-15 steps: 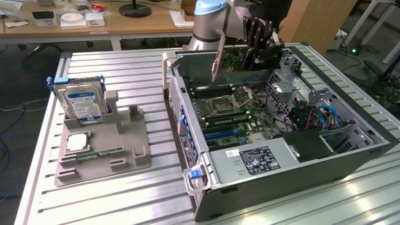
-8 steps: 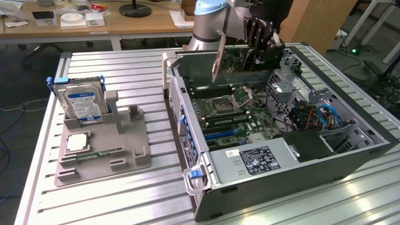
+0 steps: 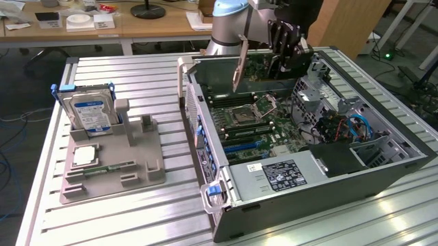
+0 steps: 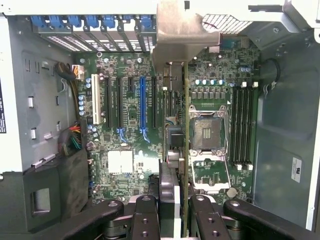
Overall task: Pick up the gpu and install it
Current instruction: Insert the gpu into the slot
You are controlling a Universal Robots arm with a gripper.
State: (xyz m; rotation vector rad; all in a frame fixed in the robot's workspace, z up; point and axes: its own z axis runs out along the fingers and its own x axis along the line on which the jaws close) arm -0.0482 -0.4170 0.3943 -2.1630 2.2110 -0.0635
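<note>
The gpu [image 3: 239, 64] hangs edge-down over the open computer case [image 3: 205, 123], its brownish face toward the exterior view's left. My gripper [image 3: 284, 46] is shut on it from above. In the wrist view the gpu [image 4: 186, 150] shows edge-on between my fingers [image 4: 145, 220], with its metal bracket [image 4: 182, 40] at the far end. It hovers above the motherboard [image 4: 125, 165], beside the CPU socket [image 4: 206, 132] and apart from the blue expansion slot [image 4: 142, 107].
A grey fixture [image 3: 137, 174] on the exterior view's left holds a blue-labelled hard drive [image 3: 89, 113], a CPU chip [image 3: 83, 155] and a green memory stick [image 3: 102, 168]. Inside the case lie the power supply [image 3: 287, 174] and blue cables [image 3: 359, 128]. A wooden desk [image 3: 137, 28] stands behind.
</note>
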